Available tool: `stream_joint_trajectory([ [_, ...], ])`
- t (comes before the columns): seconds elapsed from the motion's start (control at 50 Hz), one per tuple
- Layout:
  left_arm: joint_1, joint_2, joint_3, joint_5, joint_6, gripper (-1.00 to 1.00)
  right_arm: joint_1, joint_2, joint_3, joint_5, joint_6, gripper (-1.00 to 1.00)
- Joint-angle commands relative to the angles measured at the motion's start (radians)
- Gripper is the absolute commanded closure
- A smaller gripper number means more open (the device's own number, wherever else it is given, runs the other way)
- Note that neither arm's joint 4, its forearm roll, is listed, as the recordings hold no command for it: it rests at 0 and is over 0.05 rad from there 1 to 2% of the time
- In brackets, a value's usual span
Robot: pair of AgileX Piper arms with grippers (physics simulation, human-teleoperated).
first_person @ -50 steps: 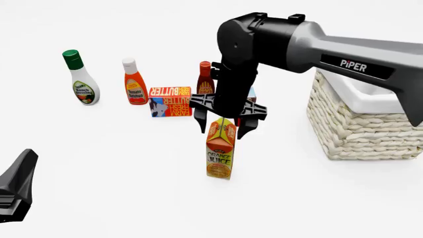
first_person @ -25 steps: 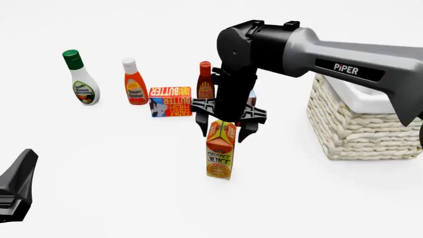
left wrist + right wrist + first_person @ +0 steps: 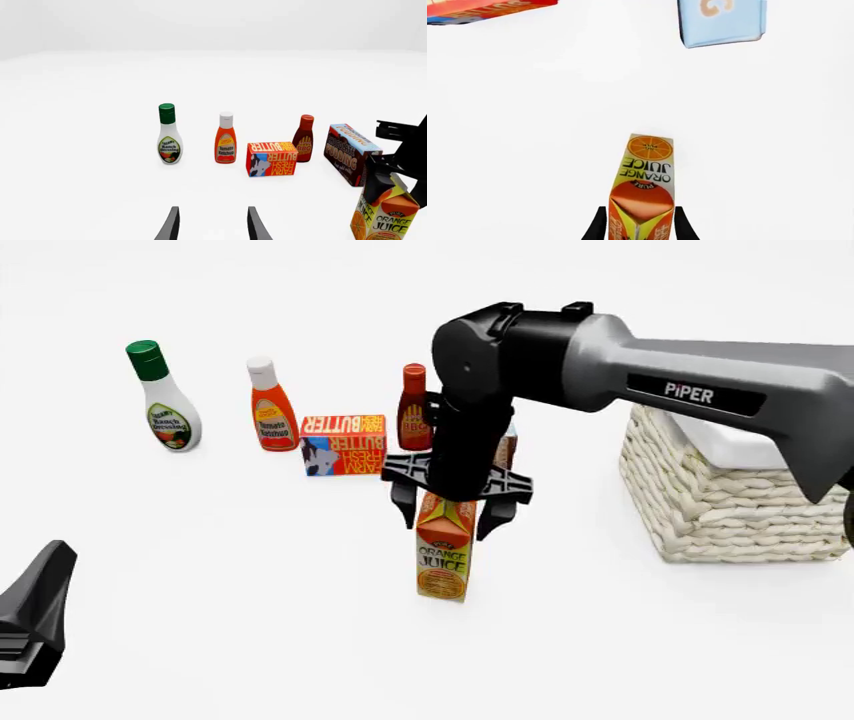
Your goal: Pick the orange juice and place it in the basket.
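Note:
The orange juice is a tall orange and yellow gable-topped carton standing upright on the white table. It also shows in the left wrist view and the right wrist view. My right gripper is open and points down, with one finger on each side of the carton's gable top. In its wrist view the fingers flank the carton with small gaps. The basket is cream wicker with a white lining and stands to the right of the carton. My left gripper is open and empty, low at the front left.
Behind the carton stands a row: a ranch dressing bottle, an orange ketchup bottle, a butter box and a BBQ sauce bottle. A chocolate pudding box stands there too, mostly hidden behind my right arm in the front view.
My right gripper has come down and slightly left, so its fingers straddle the carton's top a little lower than before. The carton and my left arm have not moved.

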Motion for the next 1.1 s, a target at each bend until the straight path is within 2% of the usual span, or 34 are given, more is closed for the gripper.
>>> stream_joint_trajectory([
  [0.02,0.008,0.001,0.001,-0.002,0.000,-1.00,-0.009,0.011,0.010,-0.014,-0.006,1.00],
  [0.06,0.008,0.001,0.001,-0.002,0.000,-1.00,-0.035,0.022,-0.005,0.003,-0.032,1.00],
  [0.12,0.008,0.001,0.001,-0.002,0.000,-1.00,-0.041,0.027,-0.017,0.013,-0.041,1.00],
  [0.14,0.008,0.001,0.001,-0.002,0.000,-1.00,-0.026,0.019,-0.005,0.002,-0.025,1.00],
  [0.18,0.008,0.001,0.001,-0.002,0.000,-1.00,-0.037,0.024,-0.019,0.016,-0.039,1.00],
  [0.22,0.008,0.001,0.001,-0.002,0.000,-1.00,-0.008,0.004,0.000,0.001,-0.007,1.00],
  [0.24,0.008,0.001,0.001,-0.002,0.000,-1.00,0.027,-0.018,0.023,-0.018,0.028,1.00],
  [0.28,0.008,0.001,0.001,-0.002,0.000,-1.00,0.035,-0.027,0.022,-0.015,0.036,1.00],
  [0.36,0.008,0.001,0.001,-0.002,0.000,-1.00,0.016,-0.023,-0.027,0.031,0.010,1.00],
  [0.38,0.008,0.001,0.001,-0.002,0.000,-1.00,0.018,-0.027,-0.031,0.036,0.013,1.00],
  [0.4,0.008,0.001,0.001,-0.002,0.000,-1.00,0.045,-0.049,-0.011,0.024,0.042,1.00],
  [0.54,0.008,0.001,0.001,-0.002,0.000,-1.00,0.057,-0.078,-0.032,0.060,0.050,1.00],
  [0.56,0.008,0.001,0.001,-0.002,0.000,-1.00,0.151,-0.141,0.020,0.014,0.140,1.00],
  [0.58,0.008,0.001,0.001,-0.002,0.000,-1.00,0.169,-0.157,0.028,0.010,0.160,1.00],
  [0.62,0.008,0.001,0.001,-0.002,0.000,-1.00,0.120,-0.128,-0.041,0.064,0.104,1.00],
  [1.0,0.008,0.001,0.001,-0.002,0.000,-1.00,0.104,-0.199,0.004,0.064,0.059,1.00],
  [1.06,0.008,0.001,0.001,-0.002,0.000,-1.00,0.080,-0.203,0.011,0.064,0.025,1.00],
  [1.08,0.008,0.001,0.001,-0.002,0.000,-1.00,0.056,-0.192,0.007,0.064,-0.021,1.00],
  [1.1,0.008,0.001,0.001,-0.002,0.000,-1.00,0.057,-0.194,-0.004,0.064,-0.032,1.00],
])
